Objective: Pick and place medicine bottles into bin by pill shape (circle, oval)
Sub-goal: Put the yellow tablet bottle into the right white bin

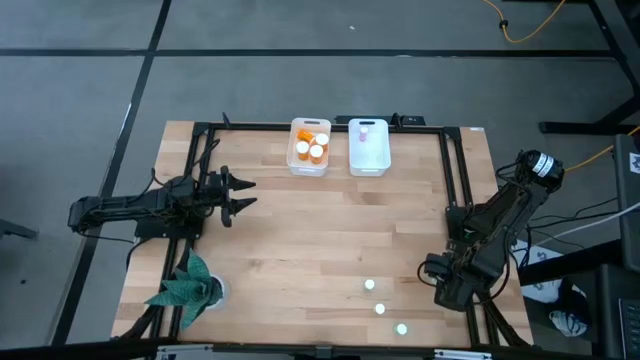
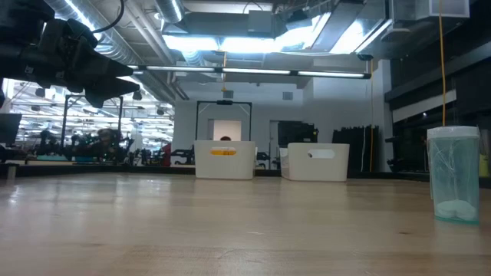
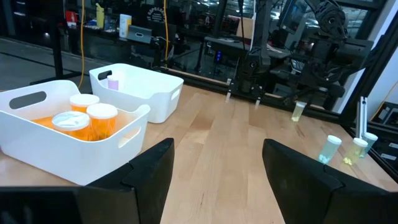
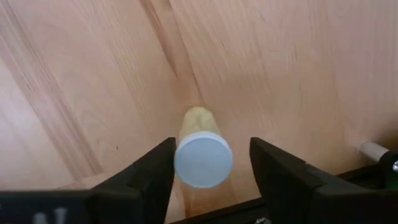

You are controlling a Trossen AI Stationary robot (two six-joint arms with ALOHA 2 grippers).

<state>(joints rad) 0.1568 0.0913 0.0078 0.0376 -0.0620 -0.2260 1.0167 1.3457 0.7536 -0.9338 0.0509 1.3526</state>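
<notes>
A small pale bottle with a white cap (image 4: 203, 158) stands upright on the table between the fingers of my right gripper (image 4: 211, 165), which points down at the table's right side (image 1: 440, 278). The left wrist view shows that bottle (image 3: 299, 111) under the right arm. Three more small bottles (image 1: 380, 309) stand on the wood near the front edge. One white bin (image 1: 310, 147) holds orange bottles (image 3: 87, 118), and the other (image 1: 368, 147) holds one small bottle (image 3: 112, 81). My left gripper (image 1: 240, 195) waits open at the table's left. My right gripper comes from above with one finger on each side of the bottle's white cap (image 4: 186, 163). One finger (image 4: 158, 171) lies at the cap's edge, and whether it touches I cannot tell. A gap shows between the cap and the other finger (image 4: 273, 171). The bottle stands on the table.
A black frame (image 1: 455, 180) runs along the table's left, far and right sides. A teal folded thing (image 1: 185, 290) sits at the front left corner. Bare wood (image 1: 330, 230) lies between the bins and the front bottles. One bottle (image 2: 454, 175) stands close to the front edge.
</notes>
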